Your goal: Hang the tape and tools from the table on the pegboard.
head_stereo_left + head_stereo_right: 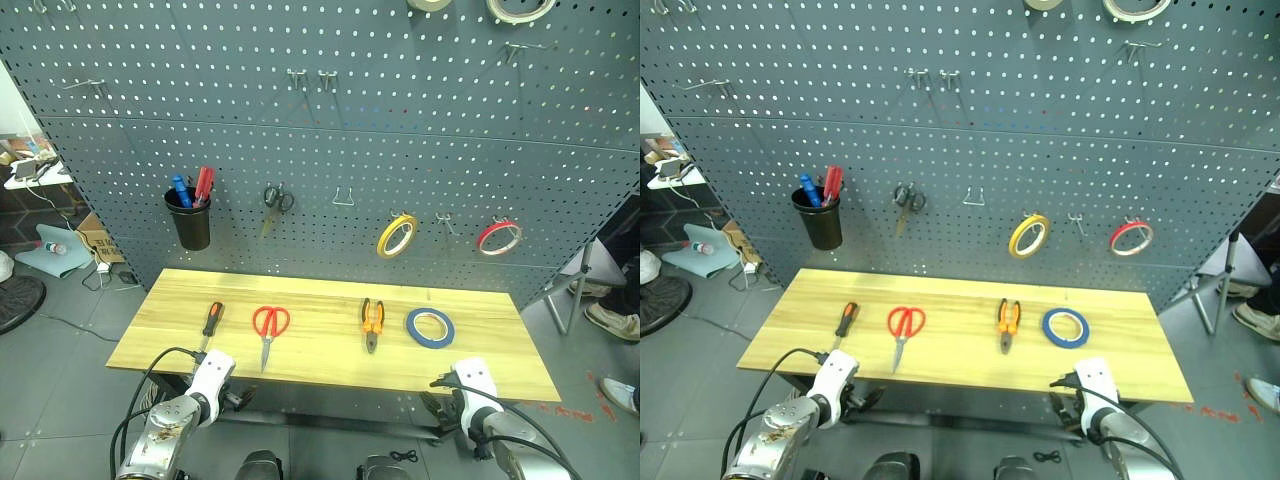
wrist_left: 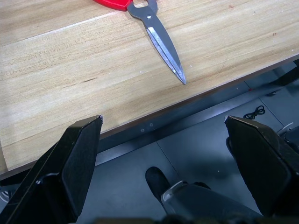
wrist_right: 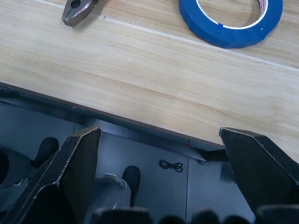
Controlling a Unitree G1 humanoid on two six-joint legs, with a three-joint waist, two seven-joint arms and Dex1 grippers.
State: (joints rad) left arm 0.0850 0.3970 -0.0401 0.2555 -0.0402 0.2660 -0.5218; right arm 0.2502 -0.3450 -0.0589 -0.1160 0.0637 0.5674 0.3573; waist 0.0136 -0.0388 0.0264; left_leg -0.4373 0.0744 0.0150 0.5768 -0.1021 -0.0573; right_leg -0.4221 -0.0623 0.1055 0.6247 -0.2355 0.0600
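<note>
In the left eye view, four things are seen lying in a row on the table (image 1: 330, 365): the screwdriver (image 1: 211, 322) at the left, then the red scissors (image 1: 269, 330), the pliers (image 1: 372, 322) and the blue tape (image 1: 430, 327) at the right, each well apart from the next. Behind the table the pegboard (image 1: 400, 150) is seen, with a black cup (image 1: 188, 218) of pens, small black scissors (image 1: 276, 200), a yellow tape ring (image 1: 396, 235) and a red tape ring (image 1: 498, 237) hung on it. The left gripper (image 1: 238, 398) and right gripper (image 1: 434, 400) are held just in front of the near edge of the table, touching nothing.

The right eye view shows the same layout.

In the left wrist view, the left fingers (image 2: 70, 172) are spread wide with nothing between them; the scissor blades are seen on the wood beyond, pointing toward the table edge.

In the right wrist view, the right fingers (image 3: 70, 172) are likewise spread wide and empty; the tape and the nose of the pliers lie on the tabletop beyond the edge.
</note>
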